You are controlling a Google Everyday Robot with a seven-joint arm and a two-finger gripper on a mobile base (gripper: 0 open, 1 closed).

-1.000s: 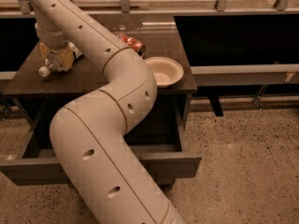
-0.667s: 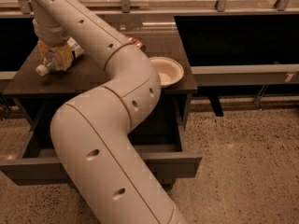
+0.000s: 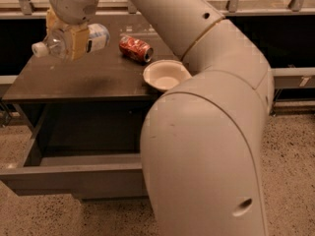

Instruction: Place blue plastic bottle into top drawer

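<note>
— Gripper (image 3: 74,45)?
— Over the tabletop's (image 3: 83,80) back-left corner, fingers (image 3: 78,39) clamped around the blue plastic bottle (image 3: 100,36); bottle level, cap toward the left edge.
— Top drawer (image 3: 74,178)?
— Open, below the front edge.

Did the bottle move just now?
Yes. The gripper, over the left end of the tabletop, has lifted the blue plastic bottle higher above it.

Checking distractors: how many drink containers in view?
2. A bottle held sideways in the claw above the table; a red can lying on it near the bowl. The arm may hide others.
</note>
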